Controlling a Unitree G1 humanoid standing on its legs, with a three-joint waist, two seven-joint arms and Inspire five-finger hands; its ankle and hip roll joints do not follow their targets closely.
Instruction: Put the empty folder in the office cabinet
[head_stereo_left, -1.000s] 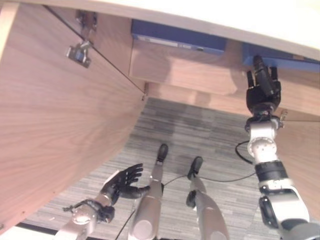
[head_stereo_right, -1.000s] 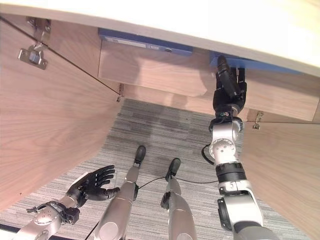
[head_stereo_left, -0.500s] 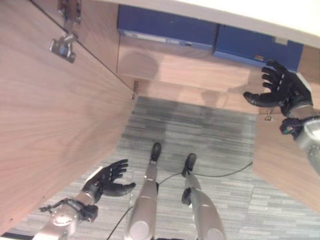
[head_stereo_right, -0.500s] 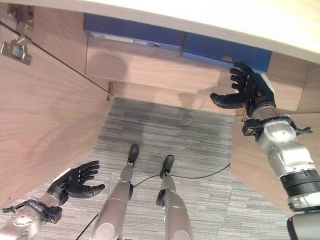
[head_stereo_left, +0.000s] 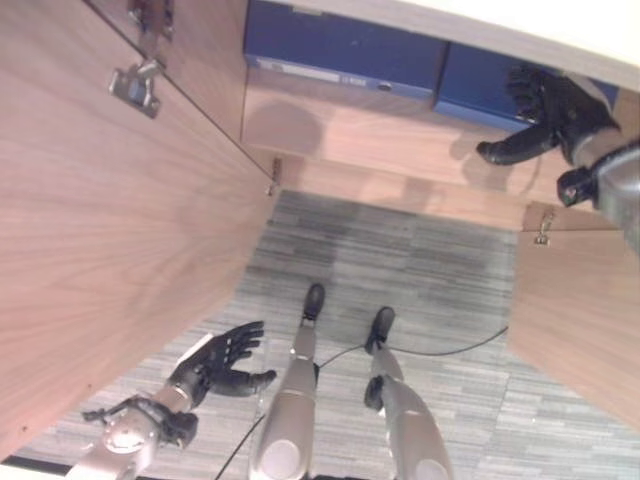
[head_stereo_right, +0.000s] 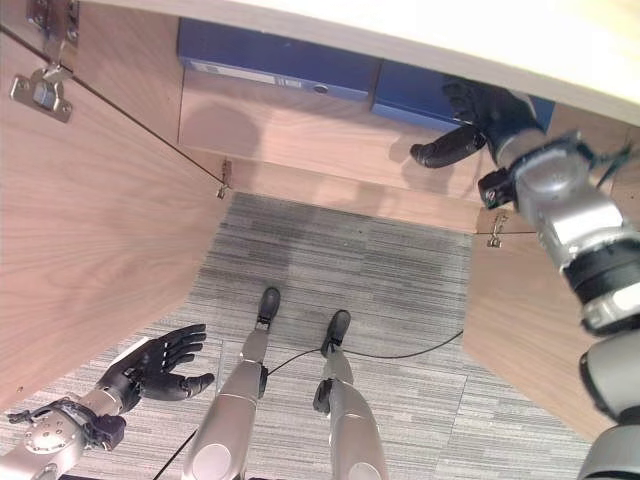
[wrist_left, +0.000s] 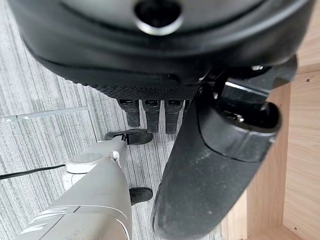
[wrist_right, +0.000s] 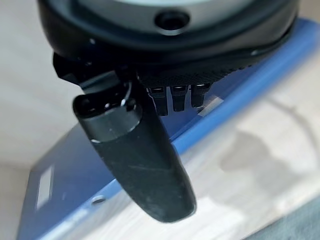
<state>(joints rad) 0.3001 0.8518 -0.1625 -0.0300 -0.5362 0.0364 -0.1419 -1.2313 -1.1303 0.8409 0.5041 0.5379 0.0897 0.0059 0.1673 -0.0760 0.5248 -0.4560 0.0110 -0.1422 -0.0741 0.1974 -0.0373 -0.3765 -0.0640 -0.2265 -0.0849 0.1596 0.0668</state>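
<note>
I see two blue folders (head_stereo_right: 278, 60) lying on the far cabinet shelf (head_stereo_right: 330, 135). My right hand (head_stereo_right: 480, 115) reaches the right one, fingers spread. My left hand (head_stereo_right: 155, 365) hangs low, fingers apart.

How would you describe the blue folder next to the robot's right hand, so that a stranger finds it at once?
Look into the open wooden cabinet, at the shelf above the grey carpet. Two blue folders lie there side by side. It is the right blue folder, the one the right hand reaches with straight fingers; the left blue folder has no hand near it.
</note>
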